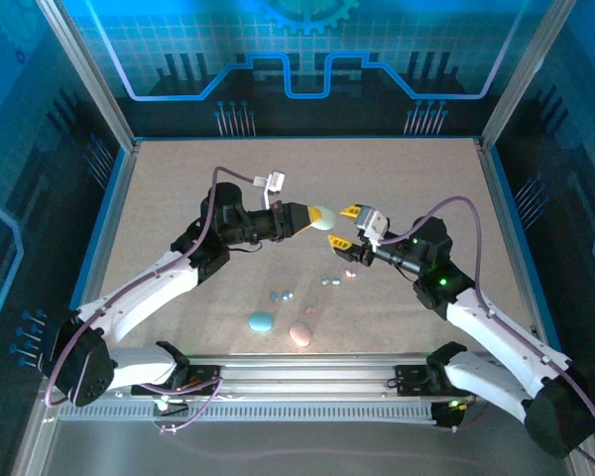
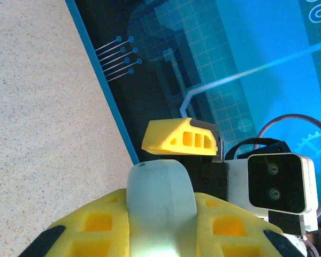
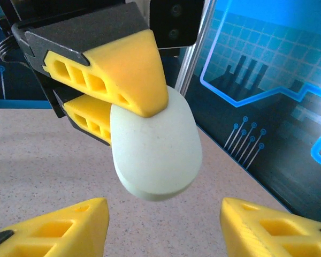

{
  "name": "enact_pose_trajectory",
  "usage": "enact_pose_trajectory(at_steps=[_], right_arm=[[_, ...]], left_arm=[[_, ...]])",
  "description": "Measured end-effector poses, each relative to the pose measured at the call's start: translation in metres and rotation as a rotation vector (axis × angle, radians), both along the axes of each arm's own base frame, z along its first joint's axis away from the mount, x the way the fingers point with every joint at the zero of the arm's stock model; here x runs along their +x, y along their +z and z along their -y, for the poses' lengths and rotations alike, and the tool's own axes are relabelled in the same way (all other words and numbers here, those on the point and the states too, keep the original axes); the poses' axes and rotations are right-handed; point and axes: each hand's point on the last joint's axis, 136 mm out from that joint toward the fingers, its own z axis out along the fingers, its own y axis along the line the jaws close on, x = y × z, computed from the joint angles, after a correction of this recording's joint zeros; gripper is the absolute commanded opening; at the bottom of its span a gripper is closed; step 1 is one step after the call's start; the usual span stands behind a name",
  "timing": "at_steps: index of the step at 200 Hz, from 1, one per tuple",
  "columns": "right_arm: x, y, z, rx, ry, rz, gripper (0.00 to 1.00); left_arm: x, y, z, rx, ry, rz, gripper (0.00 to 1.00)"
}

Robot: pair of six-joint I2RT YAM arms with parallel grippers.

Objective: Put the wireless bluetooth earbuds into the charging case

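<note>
Left tool: the left tool (image 1: 309,217) is clamped on the pale case (image 3: 156,150), pinching one end so that most of the oval juts out free.
Pale case: it hangs in the air above the tabletop (image 1: 178,198), and we see no open lid on it.
Right tool: the right tool (image 1: 345,227) sits just beside the pale case and faces its free end, jaws apart with nothing between them.
Earbuds: the teal-grey earbuds (image 1: 325,282) lie on the tabletop under the pale case and a little toward the arm bases. The pink earbuds (image 1: 349,273) and blue earbuds (image 1: 278,296) lie near them on that same side.
Other cases: a blue case (image 1: 262,320) and a pink case (image 1: 299,334) rest farther from the pale case than the buds do.
Step in hand: we judge that the right tool is about to take the free end of the pale case, either to open it or to share the hold.
Doing it well: we should centre the pale case between the jaws before closing, and meet its flat faces rather than its rounded rim.
Risk: the shell looks smooth, so a skewed pinch could squirt it out of the left tool's grip.
Buds: they are tiny beside the pale case, so we expect each to need a fine fingertip pick.
</note>
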Motion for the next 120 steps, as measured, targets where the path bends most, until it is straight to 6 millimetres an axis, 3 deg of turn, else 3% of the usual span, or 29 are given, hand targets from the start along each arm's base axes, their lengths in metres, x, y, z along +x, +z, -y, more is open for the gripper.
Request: enact_pose_trajectory(at_steps=[42, 80, 120], right_arm=[[0.001, 0.01, -0.008, 0.013, 0.044, 0.025, 0.56], [0.002, 0.02, -0.015, 0.013, 0.087, 0.041, 0.44], [0.003, 0.021, -0.017, 0.004, 0.094, 0.035, 0.47]], left_arm=[[0.0, 0.001, 0.002, -0.012, -0.009, -0.012, 0.06], [0.0, 0.003, 0.001, -0.02, -0.013, -0.008, 0.06], [0.001, 0.004, 0.0, -0.023, -0.013, -0.003, 0.06]])
